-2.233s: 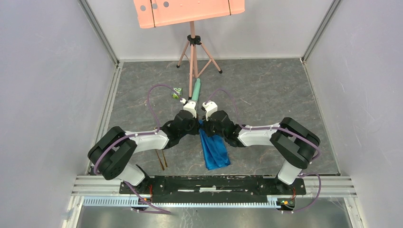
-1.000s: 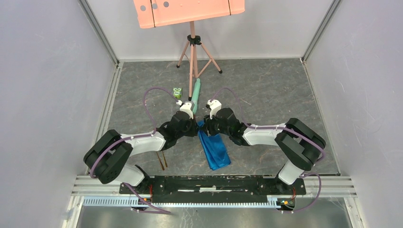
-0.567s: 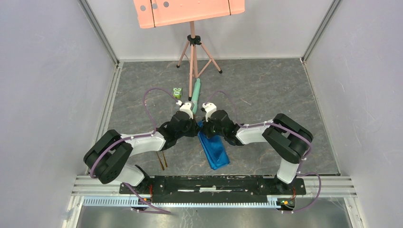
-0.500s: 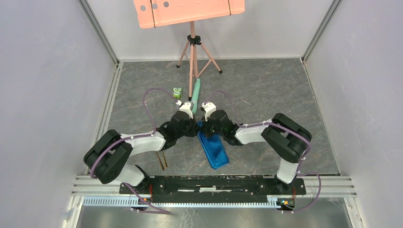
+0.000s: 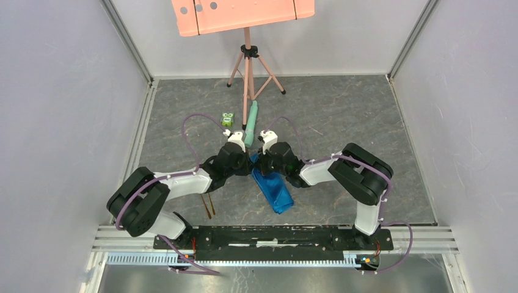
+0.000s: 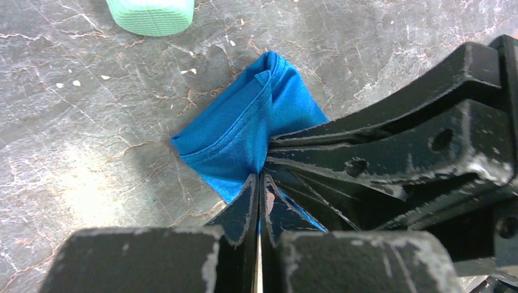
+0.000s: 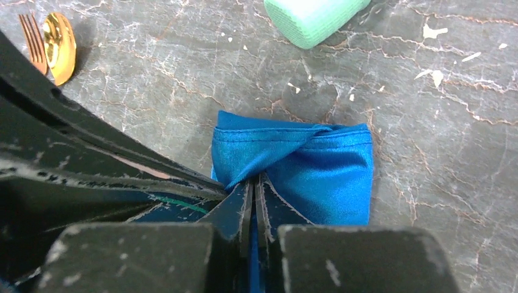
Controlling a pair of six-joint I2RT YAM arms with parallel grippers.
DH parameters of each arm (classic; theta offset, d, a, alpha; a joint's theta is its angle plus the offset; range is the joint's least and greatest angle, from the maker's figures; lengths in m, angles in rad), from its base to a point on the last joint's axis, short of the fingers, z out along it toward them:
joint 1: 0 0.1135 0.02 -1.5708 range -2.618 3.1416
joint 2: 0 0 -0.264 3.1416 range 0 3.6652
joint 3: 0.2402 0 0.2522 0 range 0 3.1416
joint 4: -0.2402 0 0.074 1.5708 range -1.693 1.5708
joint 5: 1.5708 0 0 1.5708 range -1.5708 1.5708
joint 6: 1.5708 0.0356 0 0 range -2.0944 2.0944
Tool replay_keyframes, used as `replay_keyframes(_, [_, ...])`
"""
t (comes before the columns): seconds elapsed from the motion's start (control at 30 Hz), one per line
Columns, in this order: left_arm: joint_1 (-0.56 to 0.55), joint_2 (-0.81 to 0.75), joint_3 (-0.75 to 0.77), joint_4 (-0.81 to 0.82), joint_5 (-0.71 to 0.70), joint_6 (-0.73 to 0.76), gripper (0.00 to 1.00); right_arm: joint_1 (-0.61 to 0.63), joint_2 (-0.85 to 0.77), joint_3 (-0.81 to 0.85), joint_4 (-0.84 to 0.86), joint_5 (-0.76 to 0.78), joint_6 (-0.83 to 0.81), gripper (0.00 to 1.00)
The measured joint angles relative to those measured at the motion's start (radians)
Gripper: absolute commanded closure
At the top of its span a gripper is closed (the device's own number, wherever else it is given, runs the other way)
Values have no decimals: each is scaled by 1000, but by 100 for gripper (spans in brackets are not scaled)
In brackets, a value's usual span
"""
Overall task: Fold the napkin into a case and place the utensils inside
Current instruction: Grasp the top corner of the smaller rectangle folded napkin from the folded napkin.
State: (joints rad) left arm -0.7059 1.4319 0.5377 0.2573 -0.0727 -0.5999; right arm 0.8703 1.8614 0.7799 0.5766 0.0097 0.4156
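The bright blue napkin [image 5: 275, 190] lies folded into a narrow strip in front of the arms, its far end bunched up. My left gripper [image 6: 259, 178] is shut on that far end's cloth [image 6: 244, 131]. Right beside it my right gripper [image 7: 253, 181] is shut on the same end [image 7: 305, 162]. In the top view the two grippers, left [image 5: 247, 161] and right [image 5: 260, 163], almost touch. The gold fork [image 7: 32, 33] and spoon [image 7: 59, 46] lie side by side to the left; their handles [image 5: 208, 205] show under my left arm.
A pale green tube [image 5: 251, 116] lies just beyond the grippers, close to the napkin's far end [image 7: 314, 15]. A small green toy [image 5: 227, 119] sits left of it. A pink tripod [image 5: 247, 73] with a board stands at the back.
My right gripper has shut on the napkin's far end. Both grippers and that end have shifted slightly left, and the strip now lies more slanted and narrower.
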Motion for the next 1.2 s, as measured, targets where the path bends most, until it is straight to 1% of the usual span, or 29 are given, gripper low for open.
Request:
replay_keyframes(0.1, [13,0,3,-11,3,-3,94,-1,7,0,18,-20,7,81])
replay_keyframes(0.27, [35,-2,9,-35,26,-14,79,-9,-6,5,-14,-56,7,71])
replay_keyframes(0.33, [43,-11,9,-50,37,-20,72,-14,-25,6,-49,-70,7,68])
replay_keyframes(0.47, [60,-87,7,-84,52,-33,63,-16,-81,24,-156,-85,0,60])
replay_keyframes(0.57, [76,-165,5,-102,56,-39,60,-19,-138,24,-211,-100,-5,58])
replay_keyframes(0.63, [90,-201,5,-105,58,-40,61,-23,-176,23,-233,-103,-12,59])
replay_keyframes(0.73, [118,-214,5,-105,79,-43,62,-31,-224,3,-241,-99,-19,64])
replay_keyframes(0.87, [137,-163,7,-108,110,-55,64,-48,-245,-31,-246,-91,-23,79])
replay_keyframes(0.93, [137,-123,11,-105,132,-58,66,-52,-243,-40,-250,-88,-24,85])
replay_keyframes(1.03, [137,-64,20,-95,162,-60,69,-51,-217,-41,-234,-89,-24,87])
replay_keyframes(1.2, [137,29,53,-57,192,-62,71,-34,-113,-40,-187,-98,-14,90])
